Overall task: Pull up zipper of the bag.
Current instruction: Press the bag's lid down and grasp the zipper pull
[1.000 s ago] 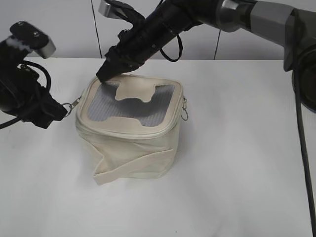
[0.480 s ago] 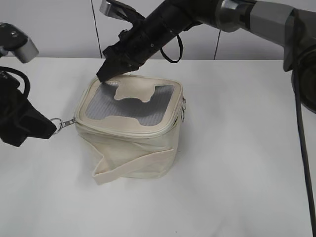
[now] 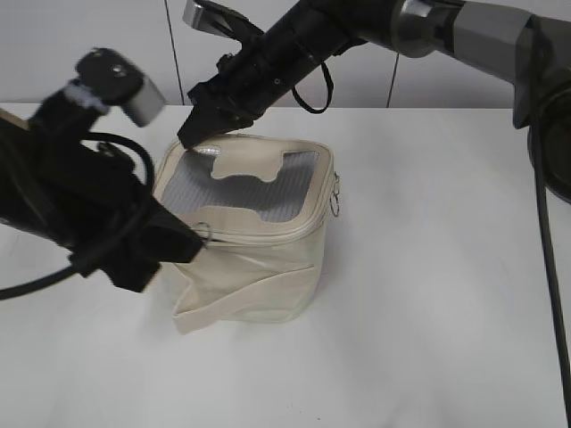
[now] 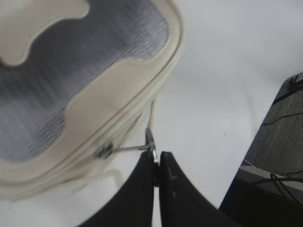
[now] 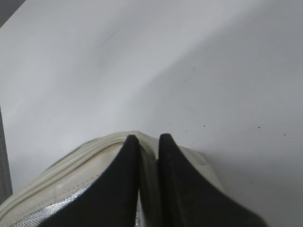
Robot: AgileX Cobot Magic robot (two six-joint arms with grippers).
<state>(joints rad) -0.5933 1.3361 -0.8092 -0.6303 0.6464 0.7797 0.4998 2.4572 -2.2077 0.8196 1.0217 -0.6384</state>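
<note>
Exterior view: the bag [image 3: 245,236] sits on the white table [image 3: 428,294], lid up. Left gripper [image 3: 183,242] is at the front-left lid edge, right by the zipper [image 3: 268,234] line. Right gripper [image 3: 194,134] pinches the back-left lid rim. A 2nd ring pull [image 3: 335,205] hangs free on the right side

Left wrist view: left gripper [image 4: 156,163] jaws are closed to a hairline gap, clamped on the ring pull [image 4: 150,142], which links to the slider [image 4: 105,151] on the zipper [image 4: 142,111] under the lid edge

Right wrist view: right gripper [image 5: 148,142] jaws are narrow, gripping a fold of the bag [image 5: 85,163] rim, table [image 5: 189,61] behind

Doing it well, my call: pull along the zipper track, not outward, keep the ring taut, and let the right gripper anchor the bag so it doesn't drag or tip
</note>
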